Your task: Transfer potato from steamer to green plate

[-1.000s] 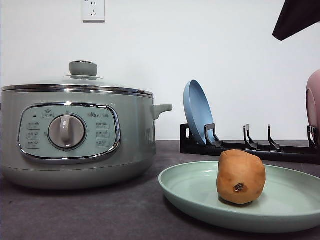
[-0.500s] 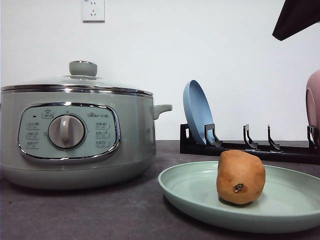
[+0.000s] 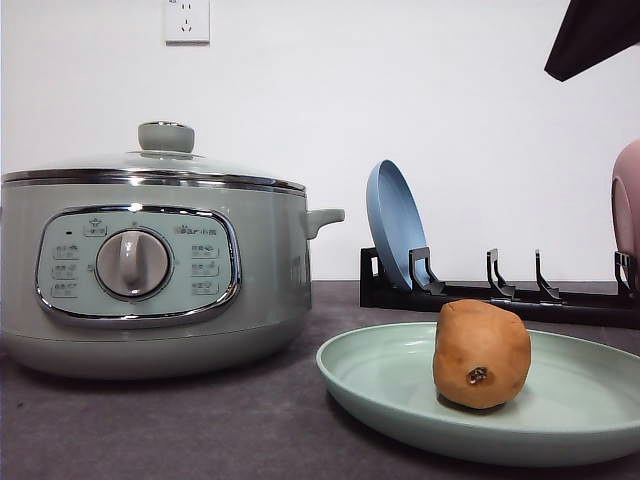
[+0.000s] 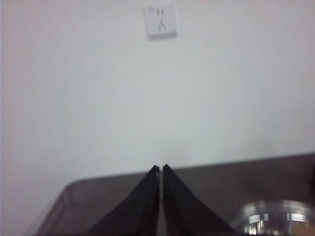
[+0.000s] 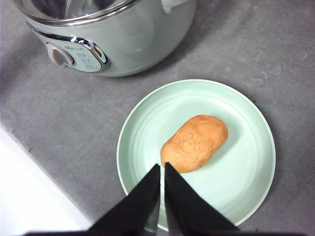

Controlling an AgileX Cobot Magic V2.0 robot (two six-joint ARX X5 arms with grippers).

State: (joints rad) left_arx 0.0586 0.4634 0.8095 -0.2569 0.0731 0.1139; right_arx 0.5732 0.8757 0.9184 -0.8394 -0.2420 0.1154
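Nearest in the front view, the green plate (image 3: pixel 400 395) lies at the lower right of the frame on the dark grey table (image 3: pixel 180 425). The potato (image 3: pixel 482 353) sits on it, dark eye spot facing the camera. At the left stands the steamer (image 3: pixel 150 270), lid (image 3: pixel 166 150) on, apart from the plate. Behind, right of centre, a blue plate (image 3: pixel 396 222) stands on edge in a black rack (image 3: pixel 500 295); a pink plate (image 3: pixel 628 205) shows at the right edge. A socket (image 3: pixel 187 18) sits on the wall at the upper left.

The right gripper (image 5: pixel 162 169) hangs above the plate's rim beside the potato, fingers pressed together, empty. The left gripper (image 4: pixel 161 170) faces the wall, fingers likewise together, holding nothing.
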